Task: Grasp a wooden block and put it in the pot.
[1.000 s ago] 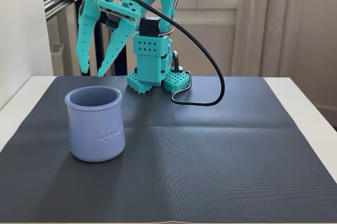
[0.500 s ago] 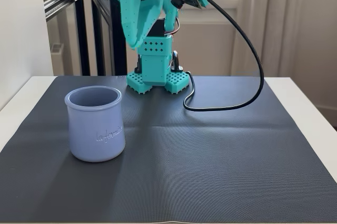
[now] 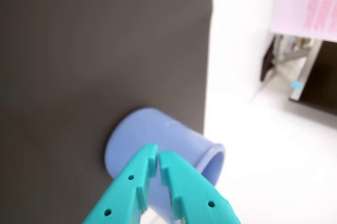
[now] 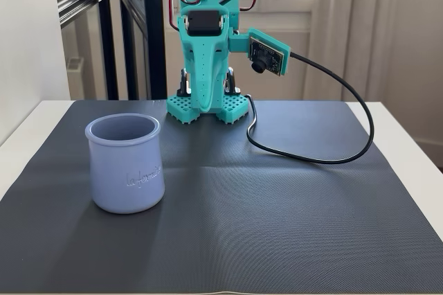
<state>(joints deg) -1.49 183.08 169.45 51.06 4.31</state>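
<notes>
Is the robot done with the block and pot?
Probably done. No block shows on the mat, and nothing is in hand: the gripper is shut and empty, with the arm folded at its base. The pot stands upright, but its inside is hidden, so the block being in there is a guess.

Wrist view. Teal gripper (image 3: 157, 155) enters from the lower edge, its two fingers pressed nearly together at the tips. Behind them, the lavender-blue pot (image 3: 152, 137) stands on a dark grey mat (image 3: 95, 50), near the mat's edge; white counter (image 3: 263, 155) lies beyond.
</notes>
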